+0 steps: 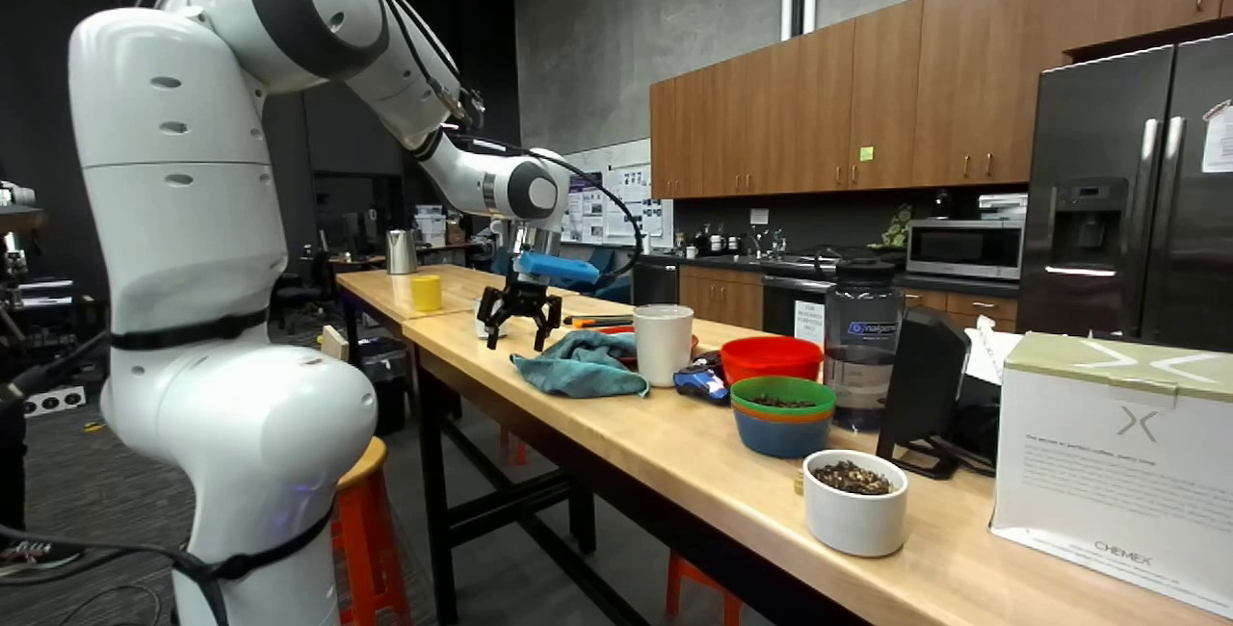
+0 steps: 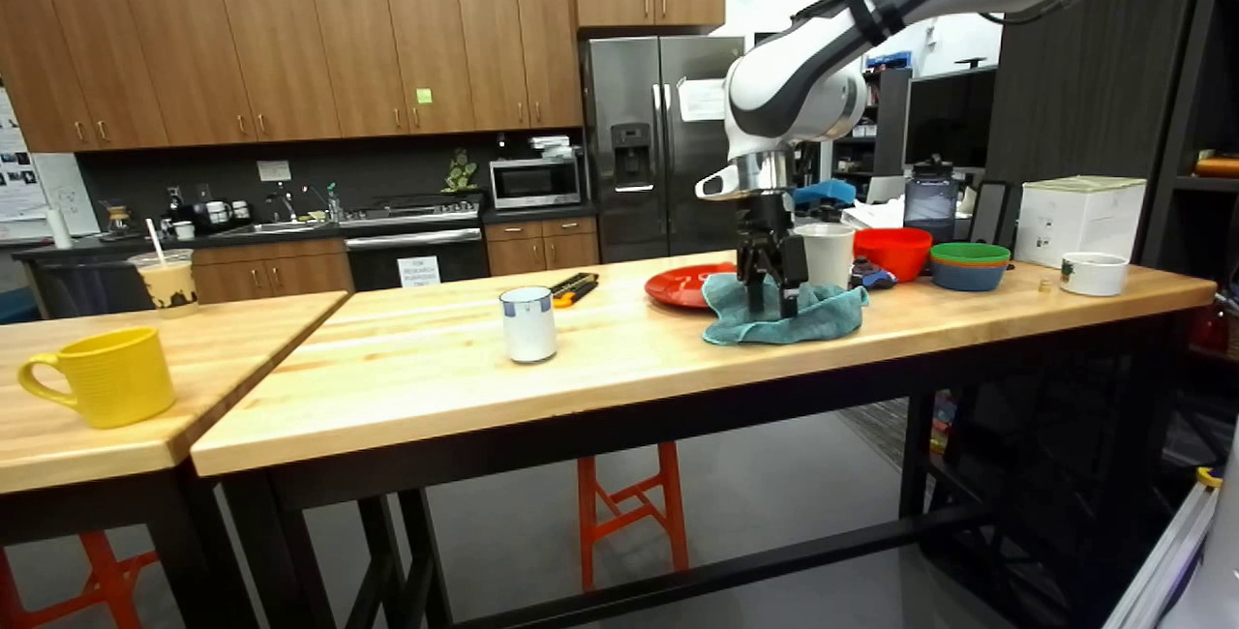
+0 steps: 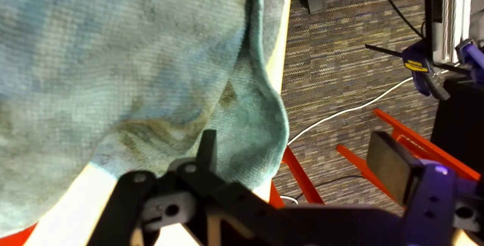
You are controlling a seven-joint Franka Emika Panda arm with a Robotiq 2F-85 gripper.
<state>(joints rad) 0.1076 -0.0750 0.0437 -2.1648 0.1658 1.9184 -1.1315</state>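
Held the gripper (image 3: 298, 162) low by a corner of the teal towel (image 3: 132, 60), with fingers (image 3: 207, 149) spread wide and nothing gripped between. Found the towel lying crumpled on the wooden tabletop (image 2: 416, 358), near the edge, just beside the tall white cup (image 1: 664, 345) and the red plate (image 2: 676, 286). Could not settle fingertip contact with the towel from any view.

Judged an empty bite the likeliest fault of any closing here, because of one finger over the towel and the other beyond the tabletop's edge in the wrist view. Also risked catching only a thin fold and losing it, or, with a sideways sweep, bumping the tall white cup. Rated a hard tug able to drag the red plate too, given cloth so close to, perhaps over, its rim.

Saw brown stains and a raised hem only in the wrist view. Noticed a strip of wood between towel and edge in both exterior views, yet lost part of it under the hem in the wrist view. Made out dark flakes (image 1: 852, 478) inside the white ramekin (image 1: 855, 518) in an exterior view only. Met an iced drink (image 2: 166, 283) only in an exterior view.
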